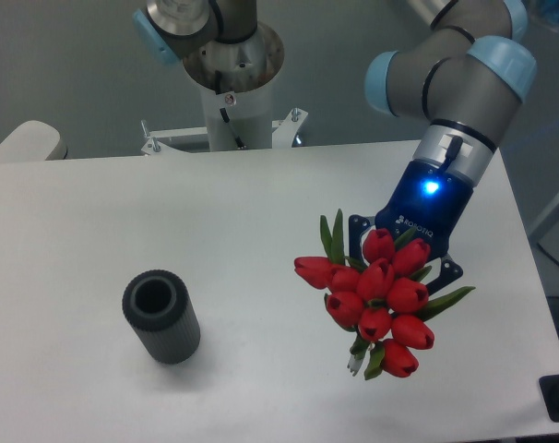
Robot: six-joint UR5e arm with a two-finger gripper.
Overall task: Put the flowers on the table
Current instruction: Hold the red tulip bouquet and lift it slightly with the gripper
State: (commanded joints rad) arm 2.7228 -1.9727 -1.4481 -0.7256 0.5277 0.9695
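The flowers, a bunch of red tulips with green leaves, hang over the right part of the white table. Their heads face the camera, and a stem end shows at the bottom of the bunch. My gripper, with a blue light on its wrist, comes down from the upper right. It is shut on the bunch from behind. The blooms hide the fingertips; only the dark finger links show on either side. The stem end is clear of the tabletop.
A dark grey ribbed cylinder vase stands upright and open-topped on the left front of the table. The arm's base column stands behind the far edge. The table's right edge runs close to the flowers.
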